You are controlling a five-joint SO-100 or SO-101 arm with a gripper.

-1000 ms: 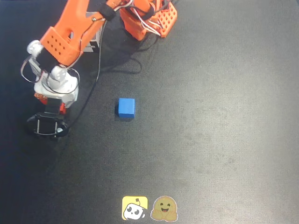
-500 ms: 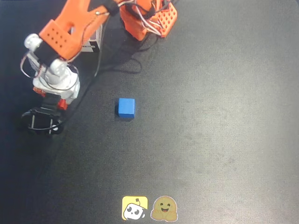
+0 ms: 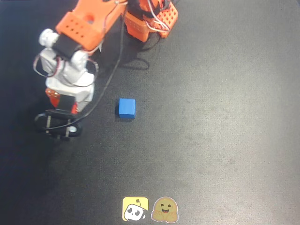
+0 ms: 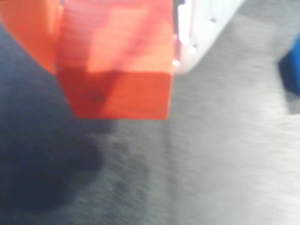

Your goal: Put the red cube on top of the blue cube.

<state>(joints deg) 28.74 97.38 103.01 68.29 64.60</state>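
Observation:
My gripper (image 4: 115, 47) is shut on the red cube (image 4: 117, 89), which fills the upper left of the wrist view between an orange finger (image 4: 28, 33) and a white finger (image 4: 201, 33). The cube hangs above the dark table with its shadow below it. In the overhead view the gripper (image 3: 58, 99) is at the left, and only a sliver of the red cube (image 3: 53, 96) shows under the wrist. The blue cube (image 3: 126, 108) sits on the mat to the right of the gripper, apart from it. It shows at the right edge of the wrist view (image 4: 293, 70).
The orange arm base (image 3: 150, 18) stands at the top of the overhead view, with a black cable (image 3: 112, 70) trailing down to the wrist. Two stickers (image 3: 135, 209) (image 3: 164, 209) lie at the bottom edge. The dark mat (image 3: 211, 117) extends to the right.

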